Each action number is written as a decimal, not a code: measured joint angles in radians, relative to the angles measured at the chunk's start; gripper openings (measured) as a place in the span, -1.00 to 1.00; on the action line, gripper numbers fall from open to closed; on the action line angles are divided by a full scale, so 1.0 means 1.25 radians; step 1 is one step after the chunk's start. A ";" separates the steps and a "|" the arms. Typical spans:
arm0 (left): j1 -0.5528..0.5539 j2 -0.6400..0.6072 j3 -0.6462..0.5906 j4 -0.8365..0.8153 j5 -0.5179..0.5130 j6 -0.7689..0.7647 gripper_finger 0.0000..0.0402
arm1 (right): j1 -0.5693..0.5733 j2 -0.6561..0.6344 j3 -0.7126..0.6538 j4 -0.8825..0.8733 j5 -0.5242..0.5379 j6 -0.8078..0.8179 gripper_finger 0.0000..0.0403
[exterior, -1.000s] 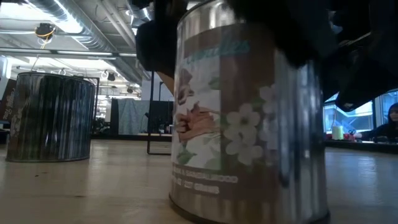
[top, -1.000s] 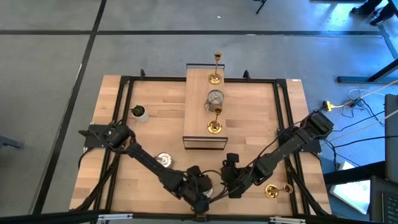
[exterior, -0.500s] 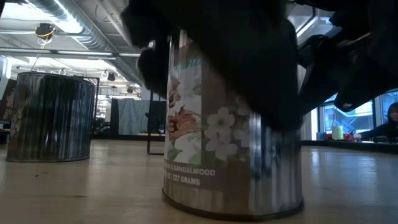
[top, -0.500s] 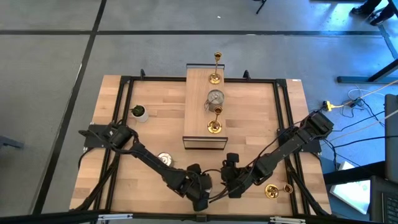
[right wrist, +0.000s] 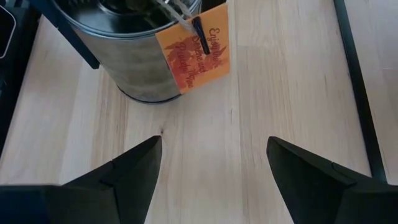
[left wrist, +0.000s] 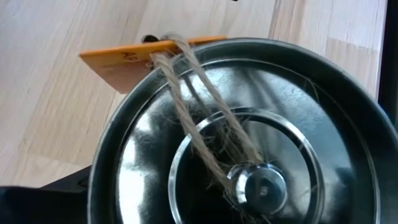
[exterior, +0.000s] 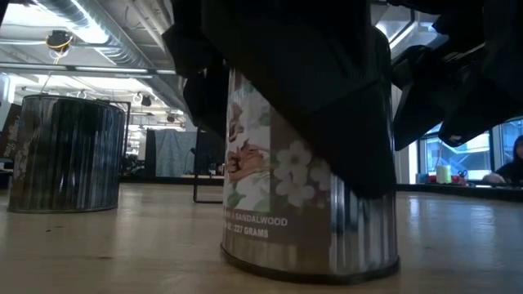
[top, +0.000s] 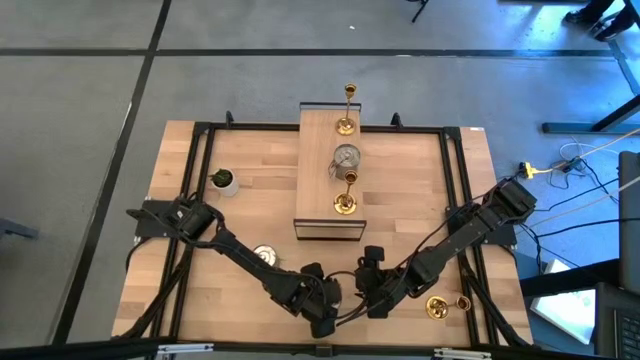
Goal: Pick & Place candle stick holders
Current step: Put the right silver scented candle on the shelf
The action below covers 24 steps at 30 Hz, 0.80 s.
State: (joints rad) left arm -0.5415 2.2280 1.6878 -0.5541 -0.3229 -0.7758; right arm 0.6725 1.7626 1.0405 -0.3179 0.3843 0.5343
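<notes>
One silver tin holder (exterior: 306, 204) sits under my left gripper (top: 322, 318), fingers spread around its sides. It looks rigid and slick, so I'd grip low; my right gripper (right wrist: 214, 163) hangs open beside it.

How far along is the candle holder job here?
Done: two gold holders and a silver one stand on the board. In hand: left gripper over a silver tin at the front edge; right gripper open beside. Left: another silver holder and a gold one on the table.

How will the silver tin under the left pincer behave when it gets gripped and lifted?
The silver tin looks rigid, with a shiny metal wall, so probably slippery. It stands squat on a flat base, so tipping seems unlikely. Its orange tag hangs on twine and may swing.
</notes>
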 joint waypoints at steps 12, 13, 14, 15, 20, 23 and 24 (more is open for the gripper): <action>0.002 -0.022 -0.001 -0.039 -0.008 -0.037 0.79 | 0.000 0.000 0.000 0.000 0.000 0.000 0.46; 0.002 -0.029 -0.002 -0.051 -0.021 -0.044 0.79 | 0.000 0.000 0.000 0.000 0.000 0.000 0.46; 0.002 -0.039 -0.001 -0.060 -0.030 -0.051 0.79 | 0.000 0.000 0.000 0.000 0.000 0.000 0.46; 0.002 -0.051 0.005 -0.069 -0.039 -0.054 0.79 | 0.000 0.000 0.000 0.000 0.000 0.000 0.46; -0.001 -0.107 0.037 -0.087 -0.072 -0.062 0.79 | 0.000 0.000 0.000 0.000 -0.001 0.000 0.46; -0.007 -0.131 0.059 -0.115 -0.082 -0.063 0.79 | 0.000 0.000 0.000 0.006 -0.003 -0.017 0.46; -0.008 -0.141 0.064 -0.120 -0.085 -0.066 0.79 | 0.000 0.000 0.000 0.009 -0.003 -0.020 0.46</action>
State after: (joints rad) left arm -0.5518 2.0515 1.7681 -0.7040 -0.4296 -0.8578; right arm 0.6724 1.7626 1.0401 -0.3070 0.3806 0.5087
